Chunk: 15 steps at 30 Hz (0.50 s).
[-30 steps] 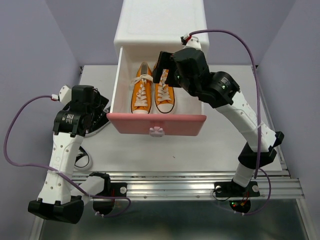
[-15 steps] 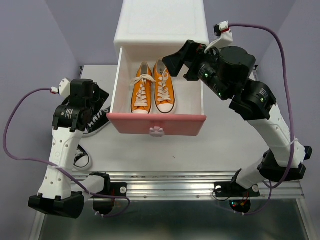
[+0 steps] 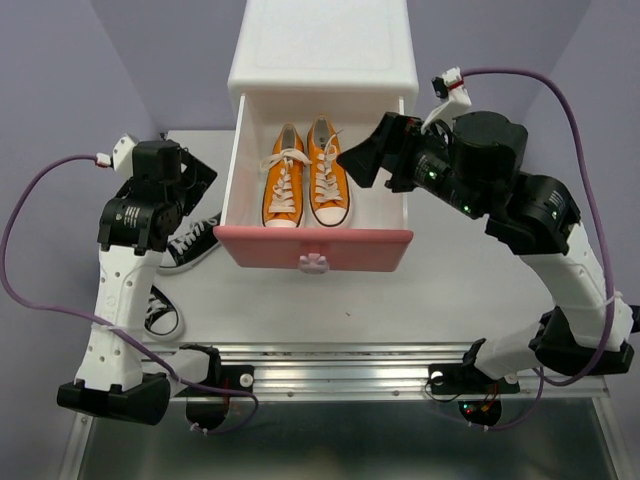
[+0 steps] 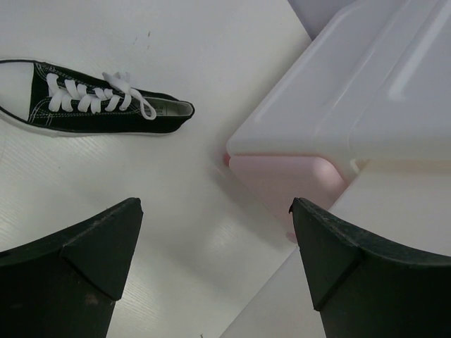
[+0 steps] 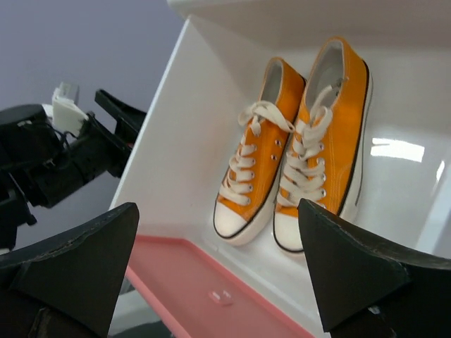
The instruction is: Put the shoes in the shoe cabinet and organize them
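The white shoe cabinet (image 3: 320, 50) stands at the back with its upper drawer pulled out, pink front (image 3: 313, 247) toward me. Two orange shoes (image 3: 284, 190) (image 3: 328, 185) lie side by side in the drawer, toes to the front. My right gripper (image 3: 378, 148) hovers open over the drawer's right wall, holding nothing. The right wrist view shows both orange shoes (image 5: 257, 162) (image 5: 324, 141) below my open right gripper (image 5: 218, 246). One black shoe (image 3: 190, 240) lies left of the drawer, another (image 3: 160, 312) nearer the front. My left gripper (image 3: 190, 178) is open above it. The left wrist view shows a black shoe (image 4: 99, 105) beyond my left gripper (image 4: 215, 239).
The cabinet's corner (image 4: 352, 91) and its pale pink lower drawer (image 4: 289, 176) fill the right of the left wrist view. The left arm (image 5: 56, 155) shows beyond the drawer's left wall. A metal rail (image 3: 350, 365) runs along the table's near edge.
My right gripper has lifted off the right orange shoe's heel and drawn back to the right, out of the drawer. The left arm has risen slightly.
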Each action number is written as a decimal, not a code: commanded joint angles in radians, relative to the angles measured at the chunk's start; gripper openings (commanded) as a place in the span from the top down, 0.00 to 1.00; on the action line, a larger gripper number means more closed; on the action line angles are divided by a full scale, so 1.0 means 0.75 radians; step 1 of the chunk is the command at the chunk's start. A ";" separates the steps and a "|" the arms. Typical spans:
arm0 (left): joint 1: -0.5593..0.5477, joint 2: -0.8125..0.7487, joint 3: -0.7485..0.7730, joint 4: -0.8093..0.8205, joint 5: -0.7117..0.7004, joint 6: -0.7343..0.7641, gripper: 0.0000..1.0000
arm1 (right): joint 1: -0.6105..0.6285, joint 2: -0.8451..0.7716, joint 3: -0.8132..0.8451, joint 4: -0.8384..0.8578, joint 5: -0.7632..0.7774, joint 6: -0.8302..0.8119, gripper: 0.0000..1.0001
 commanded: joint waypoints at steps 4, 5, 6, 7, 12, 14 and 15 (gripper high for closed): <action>0.010 0.004 0.138 -0.016 0.008 0.103 0.01 | 0.010 -0.297 -0.123 -0.236 0.069 0.177 0.00; 0.008 0.006 0.150 -0.022 0.016 0.114 0.01 | 0.010 -0.303 -0.115 -0.358 0.077 0.193 0.00; 0.008 0.012 0.181 -0.032 0.030 0.136 0.01 | 0.010 -0.320 -0.121 -0.414 0.077 0.220 0.00; 0.008 0.014 0.195 -0.069 0.030 0.142 0.01 | 0.010 -0.330 -0.135 -0.465 0.081 0.234 0.00; 0.008 -0.022 0.216 -0.198 0.012 0.159 0.01 | 0.010 -0.379 -0.244 -0.511 0.297 0.290 0.00; 0.008 -0.057 0.222 -0.251 0.018 0.153 0.01 | 0.010 -0.349 -0.223 -0.397 0.383 0.231 0.00; 0.008 -0.088 0.212 -0.265 0.044 0.165 0.01 | 0.010 -0.320 -0.167 -0.366 0.408 0.159 0.00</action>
